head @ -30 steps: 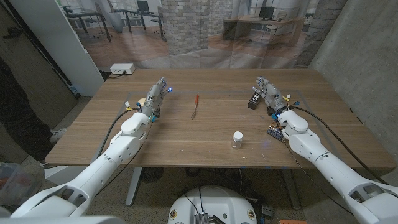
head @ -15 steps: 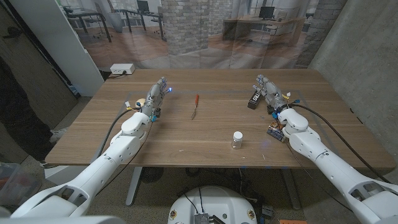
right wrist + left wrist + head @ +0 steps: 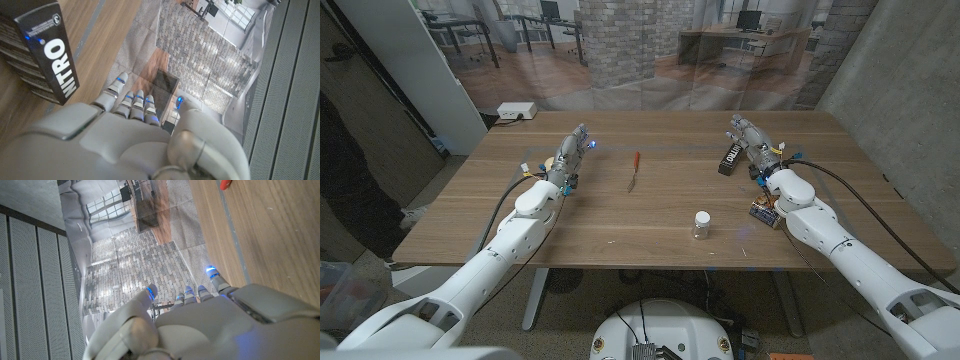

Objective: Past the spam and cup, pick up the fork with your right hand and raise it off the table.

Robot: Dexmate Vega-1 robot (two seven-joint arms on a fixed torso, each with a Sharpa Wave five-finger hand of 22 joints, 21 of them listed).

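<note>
My right hand (image 3: 752, 148) stands empty, fingers apart, beside the box (image 3: 728, 160); the fork (image 3: 634, 170) lies well off toward my left hand (image 3: 570, 157), untouched.

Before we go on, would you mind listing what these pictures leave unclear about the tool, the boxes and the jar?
- Red-handled tool, head view: too small to tell whether it is a fork.
- The same tool in the left wrist view: cut off by the picture's edge, only a red tip shows.
- Small box, head view: partly covered by the right arm, label unreadable.
- Jar, head view: contents too small to make out.
- Black box, right wrist view: cut off by the picture's edge.
</note>
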